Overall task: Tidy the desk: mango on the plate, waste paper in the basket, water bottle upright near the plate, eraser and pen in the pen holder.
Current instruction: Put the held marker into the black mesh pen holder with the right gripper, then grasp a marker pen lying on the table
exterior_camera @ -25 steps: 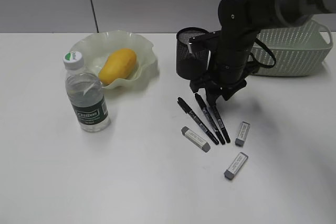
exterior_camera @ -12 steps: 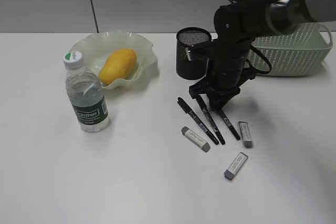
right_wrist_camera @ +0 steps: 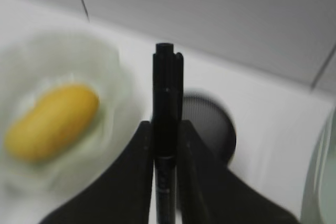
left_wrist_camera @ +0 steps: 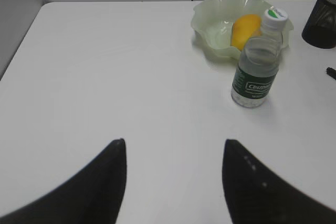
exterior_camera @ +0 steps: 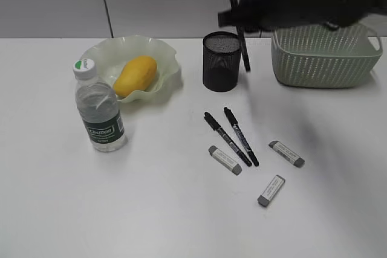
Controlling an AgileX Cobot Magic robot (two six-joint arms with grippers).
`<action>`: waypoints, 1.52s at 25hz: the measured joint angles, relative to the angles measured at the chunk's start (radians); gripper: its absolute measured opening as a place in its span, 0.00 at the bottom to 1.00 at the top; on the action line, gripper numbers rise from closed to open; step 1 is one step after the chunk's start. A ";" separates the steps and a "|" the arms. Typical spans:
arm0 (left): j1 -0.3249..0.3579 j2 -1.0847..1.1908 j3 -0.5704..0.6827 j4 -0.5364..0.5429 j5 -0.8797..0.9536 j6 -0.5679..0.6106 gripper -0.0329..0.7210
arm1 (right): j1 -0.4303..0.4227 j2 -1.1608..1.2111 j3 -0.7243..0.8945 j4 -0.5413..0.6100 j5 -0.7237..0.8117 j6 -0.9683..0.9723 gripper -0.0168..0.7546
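My right gripper (exterior_camera: pixel 237 15) is shut on a black pen (exterior_camera: pixel 243 46), which hangs upright just right of the black mesh pen holder (exterior_camera: pixel 221 61). In the right wrist view the jaws (right_wrist_camera: pixel 166 129) clamp the pen (right_wrist_camera: pixel 167 85) above the holder (right_wrist_camera: pixel 212 121). Two more pens (exterior_camera: pixel 233 136) and three erasers (exterior_camera: pixel 225 160) lie on the desk (exterior_camera: pixel 169 209). The mango (exterior_camera: pixel 135 75) lies in the plate (exterior_camera: pixel 163 49). The water bottle (exterior_camera: pixel 98 108) stands upright beside the plate. My left gripper (left_wrist_camera: pixel 174 150) is open over bare desk. The waste paper is not in view.
The sage green basket (exterior_camera: pixel 326 55) stands at the back right, right of the pen holder. The right arm is blurred across the upper right of the exterior view. The left wrist view shows the bottle (left_wrist_camera: pixel 257 66) and plate (left_wrist_camera: pixel 210 22) ahead.
My right gripper rose from the desk with one pen to beside the pen holder. Three pens lay there before, two now. The eraser at the right got turned and shifted.
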 joint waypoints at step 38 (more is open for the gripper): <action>0.000 0.000 0.000 0.000 0.000 0.000 0.56 | -0.038 -0.706 0.308 -0.012 1.073 -0.013 0.52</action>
